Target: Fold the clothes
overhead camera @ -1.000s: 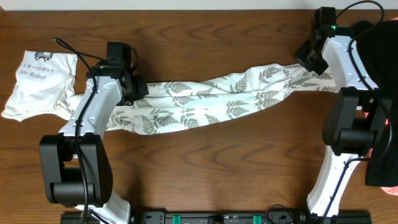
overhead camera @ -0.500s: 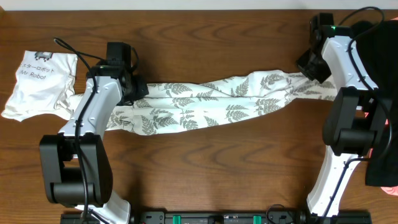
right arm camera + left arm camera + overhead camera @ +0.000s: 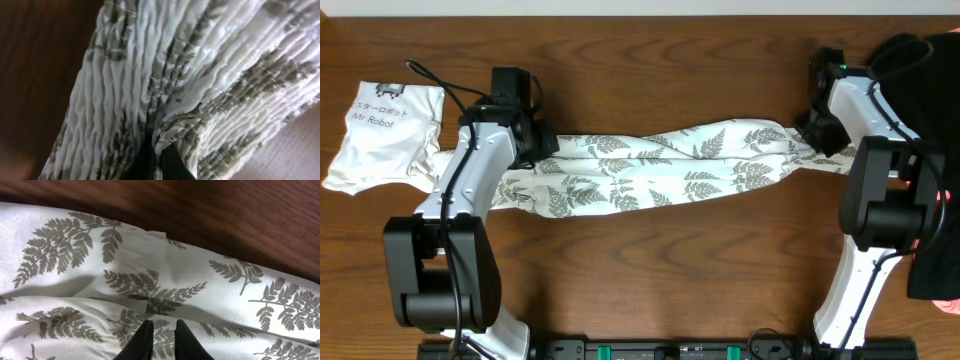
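Note:
The fern-print garment lies stretched in a long band across the table, from my left arm to my right arm. My left gripper is slightly open over its left part; in the left wrist view the black fingertips are apart over the fabric. My right gripper is shut on the garment's gathered right end; in the right wrist view the fingers clamp ribbed, bunched fabric.
A plain white "Mr Robot" shirt lies crumpled at the far left. A black garment hangs at the right edge, with a bit of pink below it. Brown wooden table.
My right gripper has moved toward me with the garment's right end. The band now sags lower on the right. The left arm has not moved.

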Tool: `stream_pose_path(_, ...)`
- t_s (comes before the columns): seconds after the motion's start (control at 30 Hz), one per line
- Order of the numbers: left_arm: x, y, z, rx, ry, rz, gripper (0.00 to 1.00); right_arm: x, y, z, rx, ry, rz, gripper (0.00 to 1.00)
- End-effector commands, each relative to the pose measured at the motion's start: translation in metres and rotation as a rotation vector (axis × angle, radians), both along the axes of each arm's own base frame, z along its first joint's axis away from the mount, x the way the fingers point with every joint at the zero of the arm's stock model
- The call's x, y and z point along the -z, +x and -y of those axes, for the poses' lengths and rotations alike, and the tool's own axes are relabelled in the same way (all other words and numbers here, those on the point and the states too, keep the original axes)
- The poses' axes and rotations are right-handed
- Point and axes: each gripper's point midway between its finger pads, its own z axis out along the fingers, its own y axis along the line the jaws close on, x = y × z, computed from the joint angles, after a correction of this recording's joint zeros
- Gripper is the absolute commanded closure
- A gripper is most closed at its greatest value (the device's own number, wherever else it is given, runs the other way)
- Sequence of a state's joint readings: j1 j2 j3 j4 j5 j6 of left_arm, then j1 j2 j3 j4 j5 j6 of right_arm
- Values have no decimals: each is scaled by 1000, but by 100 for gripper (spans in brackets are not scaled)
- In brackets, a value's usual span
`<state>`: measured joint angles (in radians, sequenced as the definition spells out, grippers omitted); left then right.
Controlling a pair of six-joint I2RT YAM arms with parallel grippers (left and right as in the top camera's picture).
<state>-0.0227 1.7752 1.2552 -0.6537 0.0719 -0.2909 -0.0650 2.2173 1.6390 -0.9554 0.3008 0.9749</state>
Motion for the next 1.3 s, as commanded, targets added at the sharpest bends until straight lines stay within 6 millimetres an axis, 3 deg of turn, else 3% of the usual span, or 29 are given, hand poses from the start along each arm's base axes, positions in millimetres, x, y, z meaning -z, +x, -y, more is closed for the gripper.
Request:
stream_pose_path(0.0, 5, -3, 0, 10, 8, -17, 83, 11, -13, 13, -53, -52, -34, 99)
stream_pose_path(0.13, 5, -1, 0, 10, 7, -9, 83, 20, -9, 14, -217, -58, -60, 96)
stream_pose_path(0.17, 5, -1, 0, 10, 7, -8, 74, 18, -7, 14, -265, -61, -69, 95)
stream_pose_path(0.27, 5, -1, 0, 10, 7, -8, 62, 8, 4, 15, -408, -74, -85, 85)
stream_pose_path(0.4, 5, -1, 0, 10, 7, -8, 59, -11, 13, 16, -530, -94, -95, 62)
stream_pose_path(0.53, 5, -1, 0, 11, 7, -8, 58, -22, 11, 28, -566, -141, -121, 54)
stream_pose_path(0.73, 4, 1, 0, 36, 15, -1, 60, -19, 10, 38, -652, -99, -136, 57)
stream_pose_path(0.77, 4, 1, 0, 35, 15, 1, 73, -18, 12, 35, -704, -77, -135, 58)
stream_pose_path(0.8, 4, 2, 0, 35, 15, 2, 94, -18, 13, 32, -754, -59, -136, 59)
stream_pose_path(0.9, 4, 1, 0, 34, 18, 2, 94, -19, 15, 31, -823, -61, -152, 64)
stream_pose_path(1.1, 7, 0, -20, -1, 128, -11, 94, -20, 17, 38, -880, -80, -165, 70)
stream_pose_path(1.27, 33, -12, -21, -5, 129, -83, 96, -20, 14, 46, -856, -69, -160, 69)
